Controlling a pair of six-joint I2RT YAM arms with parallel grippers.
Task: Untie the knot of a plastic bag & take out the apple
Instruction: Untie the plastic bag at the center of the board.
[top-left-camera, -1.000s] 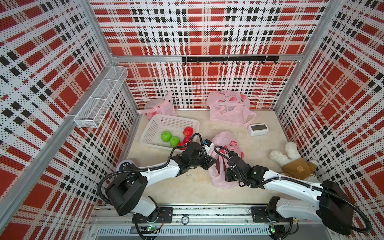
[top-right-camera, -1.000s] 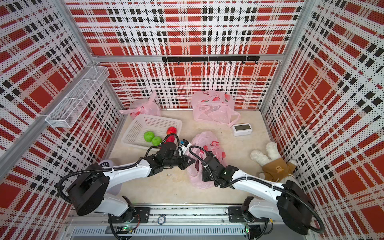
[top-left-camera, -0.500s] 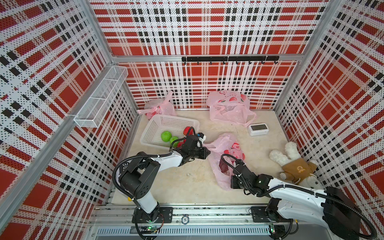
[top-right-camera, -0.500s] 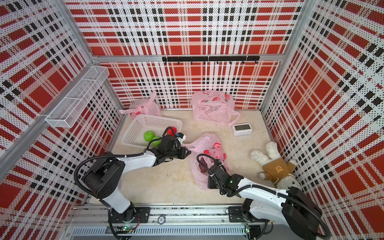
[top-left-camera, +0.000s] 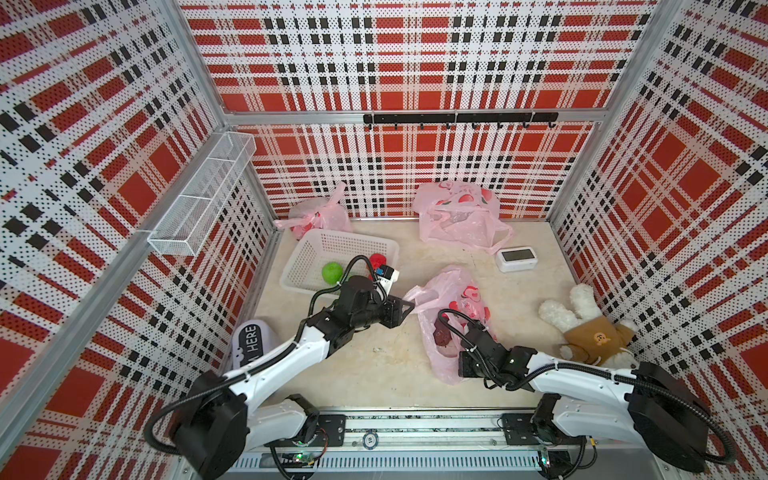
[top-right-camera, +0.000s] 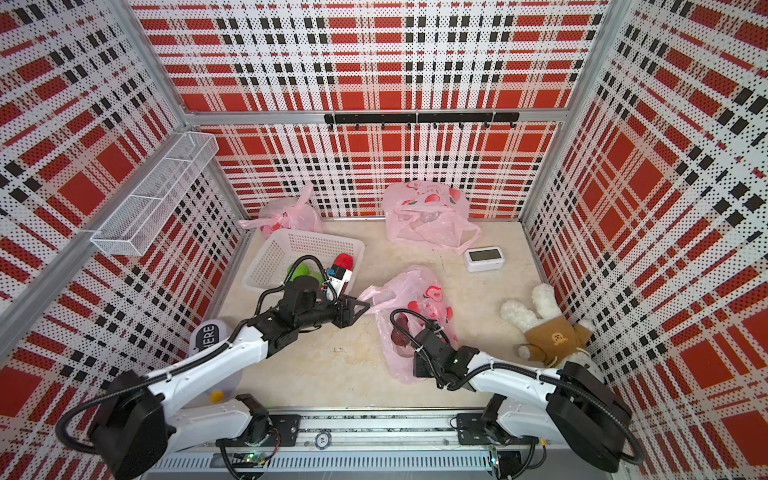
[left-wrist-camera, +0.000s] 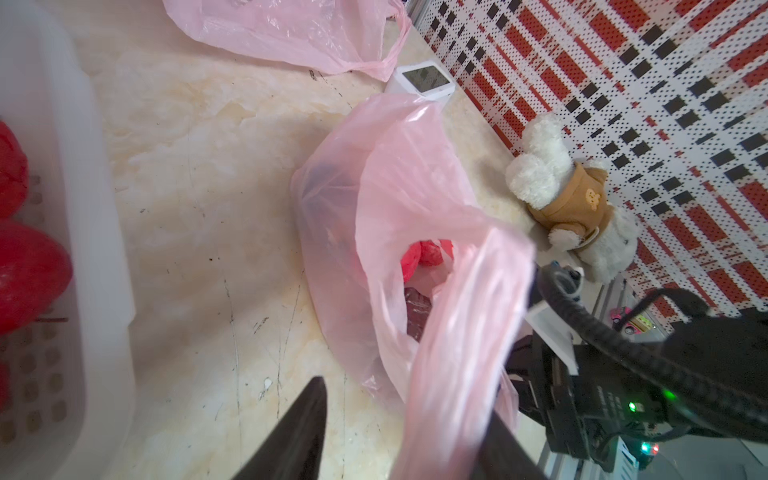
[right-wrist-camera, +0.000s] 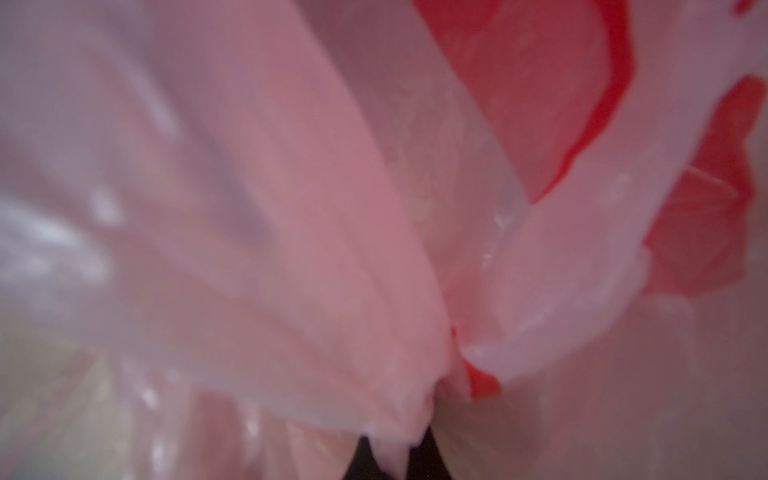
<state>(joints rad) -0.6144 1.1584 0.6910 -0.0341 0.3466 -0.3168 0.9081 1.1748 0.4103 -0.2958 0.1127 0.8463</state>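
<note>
A pink plastic bag (top-left-camera: 453, 291) (top-right-camera: 409, 291) lies mid-floor with its mouth gaping in the left wrist view (left-wrist-camera: 399, 187). Through that mouth a dark red apple (left-wrist-camera: 417, 309) shows inside; in a top view the apple (top-left-camera: 441, 332) is seen through the plastic. My left gripper (top-left-camera: 406, 307) (top-right-camera: 360, 307) (left-wrist-camera: 405, 399) is at the bag's left end, open, with a loose pink strip lying against one finger. My right gripper (top-left-camera: 461, 365) (top-right-camera: 417, 365) (right-wrist-camera: 388, 453) is shut on the bag's near end, with plastic (right-wrist-camera: 291, 208) pinched between its dark tips.
A white basket (top-left-camera: 332, 245) at the back left holds a green fruit (top-left-camera: 332, 272) and a red one (top-left-camera: 377, 261). Two more pink bags (top-left-camera: 457, 216) (top-left-camera: 316, 214) lie by the back wall. A white clock (top-left-camera: 517, 258) and plush toy (top-left-camera: 590, 328) sit right.
My left gripper's jaws have gone from shut to apart, loosening the bag's strip. My right gripper has pulled its end of the bag toward the front edge.
</note>
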